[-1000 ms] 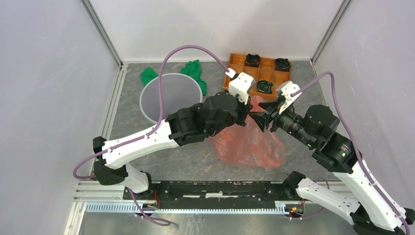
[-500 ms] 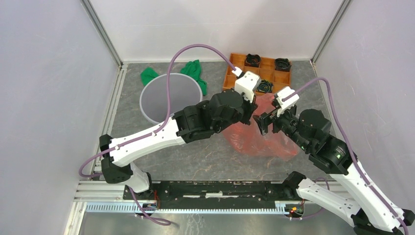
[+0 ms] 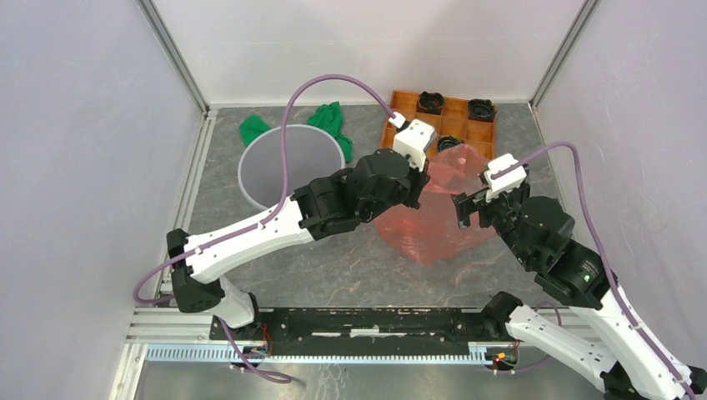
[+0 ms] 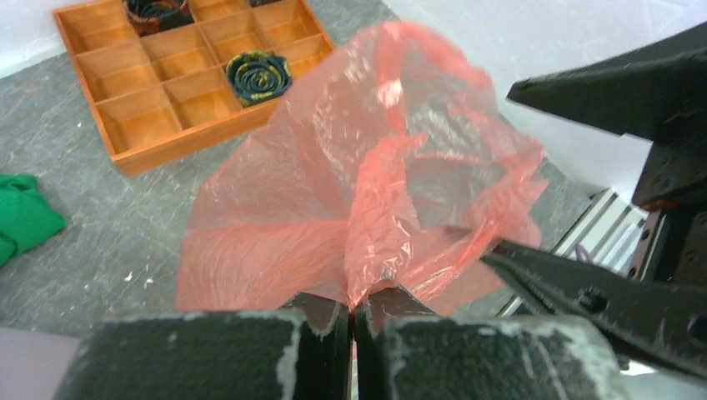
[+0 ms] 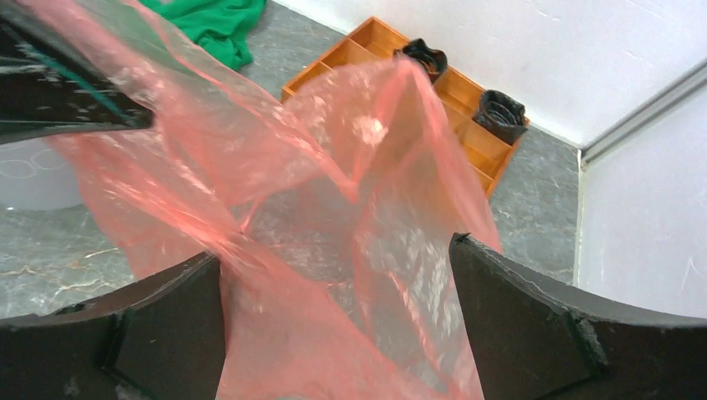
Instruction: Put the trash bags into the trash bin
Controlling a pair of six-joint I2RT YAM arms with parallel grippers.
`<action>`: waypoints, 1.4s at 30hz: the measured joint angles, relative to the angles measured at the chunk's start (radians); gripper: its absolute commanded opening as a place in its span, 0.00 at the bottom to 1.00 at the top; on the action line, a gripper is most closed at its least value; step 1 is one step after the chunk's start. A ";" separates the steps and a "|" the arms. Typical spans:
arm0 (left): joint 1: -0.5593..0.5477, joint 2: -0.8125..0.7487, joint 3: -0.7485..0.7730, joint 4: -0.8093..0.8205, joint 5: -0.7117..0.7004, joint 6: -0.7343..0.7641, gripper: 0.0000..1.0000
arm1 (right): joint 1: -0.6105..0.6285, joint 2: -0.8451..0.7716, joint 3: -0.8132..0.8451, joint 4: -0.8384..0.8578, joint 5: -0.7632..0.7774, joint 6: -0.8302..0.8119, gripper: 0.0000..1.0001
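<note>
The trash bag [image 3: 433, 218], thin wrinkled red-orange film, hangs between my two grippers right of the table's middle. My left gripper [image 3: 428, 185] is shut on a pinched fold of it [image 4: 354, 317]; the film fans out beyond [image 4: 333, 192]. My right gripper [image 3: 461, 210] is open, jaws wide apart, with loose bag film between them [image 5: 333, 250] but not clamped. Both of its fingers [image 4: 592, 296] show in the left wrist view. The trash bin [image 3: 283, 158], a round light grey bucket, stands upright at far left, apart from the bag; its edge shows in the right wrist view [image 5: 25, 179].
An orange-brown compartment tray [image 3: 408, 108] with black rolls [image 3: 481, 108] sits at the far right, just behind the bag. A green cloth [image 3: 333, 121] lies behind the bin. Enclosure walls stand close on the left, right and far side.
My left gripper still holds the bag at about the same height. My right arm has drawn back to the right, away from the left gripper.
</note>
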 measured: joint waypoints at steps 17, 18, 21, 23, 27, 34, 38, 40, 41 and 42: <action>0.009 -0.312 -0.360 -0.006 0.205 0.000 0.02 | 0.000 -0.003 -0.128 0.179 -0.200 -0.105 0.98; 0.009 -0.325 -0.374 -0.007 0.211 0.000 0.02 | 0.000 -0.008 -0.128 0.185 -0.257 -0.120 0.98; 0.009 -0.347 -0.390 -0.008 0.230 0.001 0.02 | 0.000 -0.023 -0.128 0.195 -0.410 -0.159 0.98; 0.009 -0.354 -0.392 -0.010 0.237 0.006 0.02 | 0.000 -0.034 -0.129 0.200 -0.507 -0.193 0.98; 0.009 -0.371 -0.401 -0.009 0.258 0.015 0.02 | 0.000 -0.066 -0.132 0.202 -0.640 -0.257 0.98; 0.009 -0.396 -0.426 -0.009 0.289 0.032 0.02 | 0.000 -0.008 -0.075 0.192 -0.762 -0.333 0.98; 0.009 -0.411 -0.433 -0.010 0.293 0.041 0.02 | 0.000 0.062 -0.056 0.200 -0.820 -0.351 0.98; 0.009 -0.422 -0.435 -0.011 0.296 0.047 0.02 | 0.000 0.093 -0.056 0.201 -0.848 -0.352 0.98; 0.009 -0.427 -0.435 -0.010 0.296 0.049 0.02 | 0.000 0.109 -0.056 0.201 -0.863 -0.351 0.98; 0.009 -0.432 -0.435 -0.010 0.295 0.050 0.02 | 0.000 0.119 -0.056 0.201 -0.872 -0.350 0.98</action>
